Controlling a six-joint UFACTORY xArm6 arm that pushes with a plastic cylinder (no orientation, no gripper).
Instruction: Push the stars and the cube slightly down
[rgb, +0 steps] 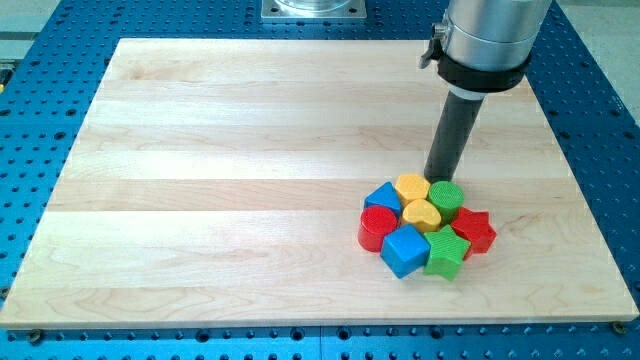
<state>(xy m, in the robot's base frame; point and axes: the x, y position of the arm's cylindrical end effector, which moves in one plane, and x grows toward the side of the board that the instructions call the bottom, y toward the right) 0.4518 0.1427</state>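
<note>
A tight cluster of blocks sits at the view's lower right on the wooden board (250, 150). The red star (474, 231) is at its right and the green star (446, 254) at its bottom right. The blue cube (404, 250) is at the bottom. My tip (437, 181) rests just above the cluster, touching or nearly touching the yellow hexagon (411, 187) and the green cylinder (445, 197). The stars and the cube lie below my tip, beyond the other blocks.
A yellow heart (421, 214) sits in the cluster's middle. A blue triangular block (381, 196) and a red cylinder (378, 227) are at its left. A blue perforated table (600, 150) surrounds the board.
</note>
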